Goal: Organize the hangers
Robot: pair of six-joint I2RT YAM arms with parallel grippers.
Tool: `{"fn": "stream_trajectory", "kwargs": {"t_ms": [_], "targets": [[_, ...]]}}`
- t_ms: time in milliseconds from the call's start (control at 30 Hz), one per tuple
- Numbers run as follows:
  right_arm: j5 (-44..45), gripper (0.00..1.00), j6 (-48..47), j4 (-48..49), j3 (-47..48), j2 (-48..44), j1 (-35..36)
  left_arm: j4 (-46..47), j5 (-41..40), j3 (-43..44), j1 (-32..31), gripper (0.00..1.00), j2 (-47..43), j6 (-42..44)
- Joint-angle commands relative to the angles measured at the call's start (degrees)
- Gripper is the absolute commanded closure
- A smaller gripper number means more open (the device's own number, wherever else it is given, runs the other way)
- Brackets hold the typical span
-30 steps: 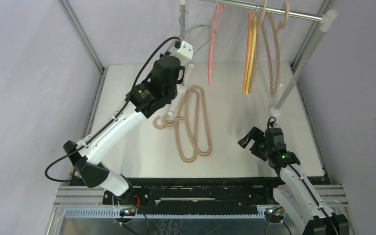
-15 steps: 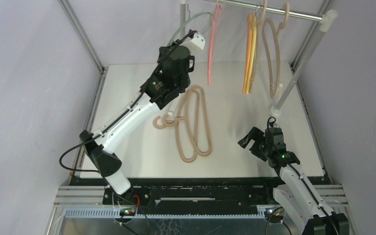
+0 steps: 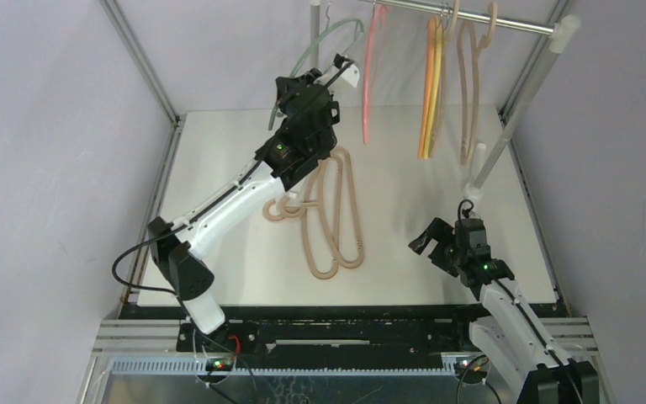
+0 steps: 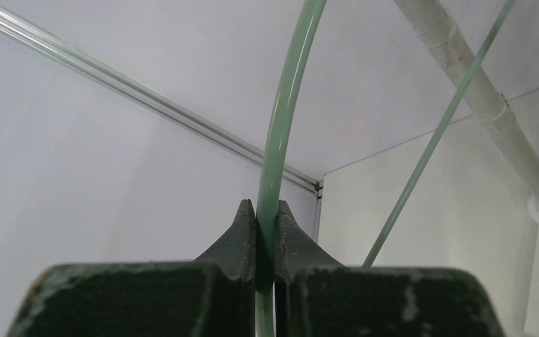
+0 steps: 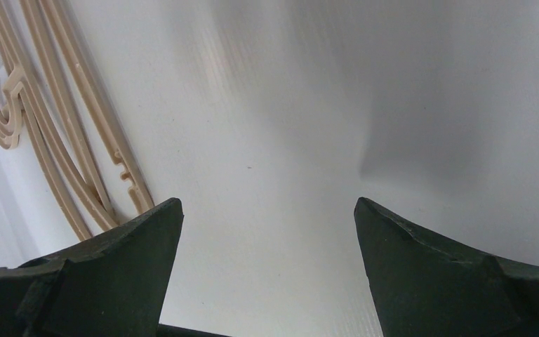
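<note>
Top external: L arm reaches up toward the silver rail, left gripper clamped on the pale-green hanger, held high just left of the pink hanger. Whether the green hook sits on the rail can't be told. The pink hanger, orange hanger, yellow hanger and hung beige hangers dangle from the rail, L to R. The loose beige hangers lie flat in an overlapping bunch mid-counter, hooks toward the L arm. R arm sits low at the near-right, right gripper spread wide above bare counter, holding nothing, well apart from the bunch.

Left wrist: fingertips pinch the thin pale-green hanger, which curves up and away between them. A second, thinner green strand crosses on the right, beside a white post.

Right wrist: dark fingers stand far apart, with white counter between. The loose beige hangers show at upper left, flat on the surface, not touching the fingers.
</note>
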Motion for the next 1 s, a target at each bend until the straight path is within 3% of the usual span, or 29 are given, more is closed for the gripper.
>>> {"fn": "stream_trajectory", "kwargs": {"t_ms": [0,500,967], "targets": [[0.08,0.0,-0.27,2.55,2.25,0.15,-0.53,15.09,0.1,-2.61,-0.47,1.0,-4.41,3.11],[0.04,0.0,-0.17,3.53,1.76,1.59,-0.66,26.08,-1.09,-13.69,-0.81,1.0,-10.03,5.53],[0.07,0.0,-0.09,3.28,1.67,1.34,-0.64,-1.14,2.59,8.26,-1.8,1.0,-0.41,-1.81]]}}
